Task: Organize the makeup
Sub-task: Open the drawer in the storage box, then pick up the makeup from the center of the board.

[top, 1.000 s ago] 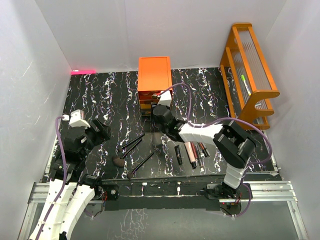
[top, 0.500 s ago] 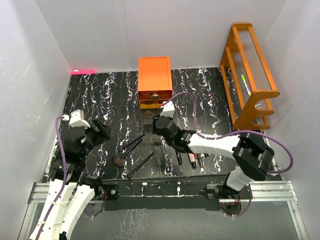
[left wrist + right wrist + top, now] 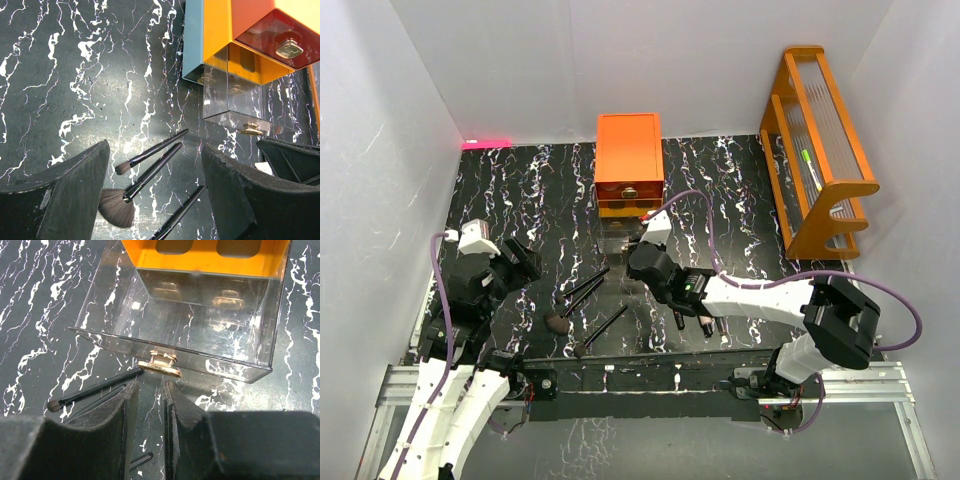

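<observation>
**Brushes (image 3: 586,292) loose on table (image 3: 510,200), clear drawer (image 3: 200,325) out**

Three long black brushes lie front-left of centre on the black marbled table. All are angled the same way, heads toward the near-left. One is a fan brush (image 3: 131,192) with its brown bristles splayed. A thin brush (image 3: 152,150) with a small head lies just beside it. The third brush (image 3: 603,329) sits a little apart, closer to the front edge. Dark and pink tubes (image 3: 678,318) lie right of the brushes near the front edge, mostly hidden under the right arm.

The orange drawer chest (image 3: 630,150) stands at back centre. Its clear drawer is pulled out toward the arms, with a gold knob (image 3: 160,365) on the front panel. A red-tinted drawer (image 3: 272,37) sits above it. The orange rack (image 3: 820,140) stands against the right wall, well apart from the makeup.

The right arm stretches left and forward over the tubes, and the right gripper (image 3: 635,252) points at the drawer front. In the wrist view its fingers (image 3: 117,415) are nearly together with only a narrow slot between them. The tips are right at the knob, but it's not clear whether they pinch it.

The left arm is folded back at the left side. The left gripper (image 3: 155,160) is raised to the left of the brushes with its jaws wide apart, holding nothing.
</observation>
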You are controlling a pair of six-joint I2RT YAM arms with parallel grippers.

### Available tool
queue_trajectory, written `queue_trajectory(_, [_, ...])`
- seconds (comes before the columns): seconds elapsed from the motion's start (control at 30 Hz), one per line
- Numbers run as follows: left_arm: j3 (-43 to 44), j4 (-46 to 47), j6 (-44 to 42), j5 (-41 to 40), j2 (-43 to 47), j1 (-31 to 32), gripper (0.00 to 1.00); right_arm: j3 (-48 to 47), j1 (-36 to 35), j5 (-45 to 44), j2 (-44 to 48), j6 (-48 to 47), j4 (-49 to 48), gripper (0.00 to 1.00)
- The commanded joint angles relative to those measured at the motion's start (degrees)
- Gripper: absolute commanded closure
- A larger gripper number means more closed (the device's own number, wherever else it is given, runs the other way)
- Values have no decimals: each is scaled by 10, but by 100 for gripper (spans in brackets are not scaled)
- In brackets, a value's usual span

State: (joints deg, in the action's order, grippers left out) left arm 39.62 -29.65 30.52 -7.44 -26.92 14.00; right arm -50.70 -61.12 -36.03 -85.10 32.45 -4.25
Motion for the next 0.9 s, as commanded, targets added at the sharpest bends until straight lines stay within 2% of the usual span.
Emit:
queue_trajectory(0.0, [-2, 1, -1, 3, 3, -1, 27, 7, -3, -20, 18, 15, -11, 69])
queue_trajectory(0.07, [-2, 1, 0, 3, 3, -2, 27, 3, -4, -23, 15, 12, -13, 55])
queue_trajectory(0.17, [-2, 1, 0, 4, 3, -1, 27, -7, -3, -24, 2, 14, -13, 49])
queue_trajectory(0.57, [-2, 2, 0, 6, 5, -2, 27, -49, -15, -67, -68, 42, -12, 46])
queue_trajectory(0.87, [-2, 3, -1, 7, 7, -1, 27, -67, -16, -121, -84, 67, 1, 47])
